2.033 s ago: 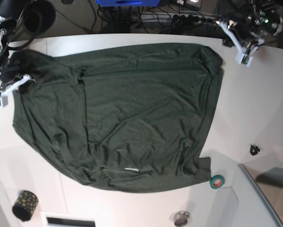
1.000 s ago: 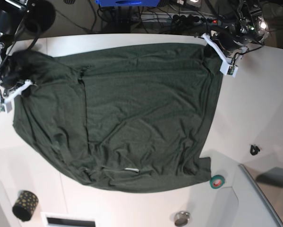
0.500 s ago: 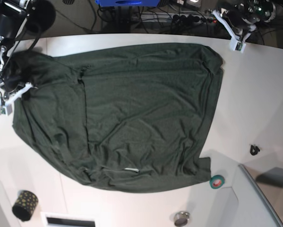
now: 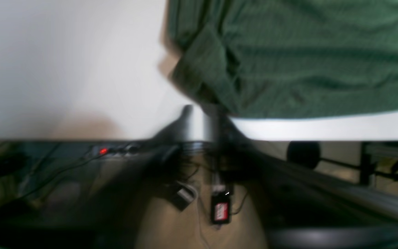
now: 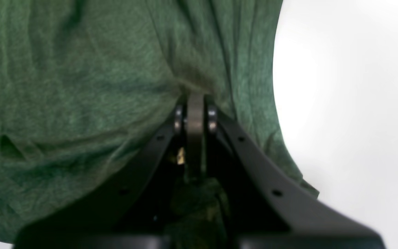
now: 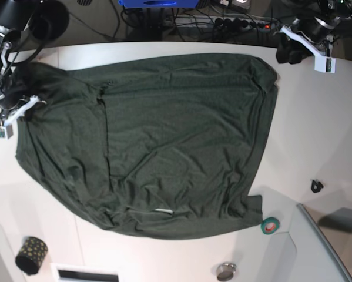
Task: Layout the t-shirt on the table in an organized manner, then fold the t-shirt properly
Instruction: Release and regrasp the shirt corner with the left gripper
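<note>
**Right hand pinched the shirt's edge, left hand hung off the far corner**

The t-shirt lay spread across the middle of the white table, dark green, creased, with a small pale tag showing near its lower hem. That full outline belonged to the base view alone.

At that view's left edge, the right hand sat on the shirt's border. The base camera gave only a white finger and dark bunched cloth there. The right wrist view settled it: the fingers were pressed together, closed on a fold of green fabric that puckered up at their tips, with bare table to one side.

Over at the top right of the base view, the left hand hovered above the table's far edge, just beyond the shirt's corner and clear of the cloth. Whether it was open or closed, I could not tell: the base view was too small, and the left wrist view was smeared with blur. That wrist view did show the shirt's rolled corner on the table, plus the cluttered floor with cables beyond the table edge.

Only the base view caught the small stuff near the bottom: a green tape roll just off the shirt's lower corner, and a black dotted cup well apart.
</note>
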`<action>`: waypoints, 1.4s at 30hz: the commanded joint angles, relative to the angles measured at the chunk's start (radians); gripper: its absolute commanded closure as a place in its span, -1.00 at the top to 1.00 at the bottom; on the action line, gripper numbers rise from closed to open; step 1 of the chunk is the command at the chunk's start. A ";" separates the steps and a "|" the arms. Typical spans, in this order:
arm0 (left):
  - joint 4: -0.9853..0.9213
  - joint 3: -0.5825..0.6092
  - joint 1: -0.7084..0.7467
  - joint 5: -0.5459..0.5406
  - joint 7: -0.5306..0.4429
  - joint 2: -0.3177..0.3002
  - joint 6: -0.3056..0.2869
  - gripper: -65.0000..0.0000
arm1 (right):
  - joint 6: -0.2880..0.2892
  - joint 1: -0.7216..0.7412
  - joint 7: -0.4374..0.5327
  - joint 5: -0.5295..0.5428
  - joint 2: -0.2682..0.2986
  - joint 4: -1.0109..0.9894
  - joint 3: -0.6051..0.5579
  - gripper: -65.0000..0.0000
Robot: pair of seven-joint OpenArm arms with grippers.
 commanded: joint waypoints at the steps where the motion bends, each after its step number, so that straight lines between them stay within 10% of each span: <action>1: -0.002 -0.006 -0.001 -0.016 -0.016 -0.010 -0.006 0.12 | 0.003 0.017 0.023 0.012 0.014 0.015 0.001 -0.98; 4: -0.064 -0.006 -0.041 -0.019 -0.016 -0.008 -0.006 0.44 | 0.003 0.017 0.023 0.012 0.014 0.015 0.001 -0.98; 13: -0.245 -0.009 -0.130 -0.058 -0.016 -0.006 -0.006 0.08 | 0.003 0.017 0.023 0.011 0.020 0.013 0.001 -0.98; 27: -0.252 -0.004 -0.184 -0.139 -0.017 -0.008 0.069 0.06 | 0.003 0.024 0.023 0.009 0.020 0.013 0.000 -0.98; 34: -0.358 0.000 -0.225 -0.137 -0.017 -0.010 0.069 -0.69 | 0.003 0.024 0.023 0.009 0.020 0.013 0.000 -0.98; 42: -0.338 -0.007 -0.205 -0.137 -0.017 -0.013 0.069 -1.00 | 0.003 0.024 0.023 0.009 0.020 0.013 0.000 -0.98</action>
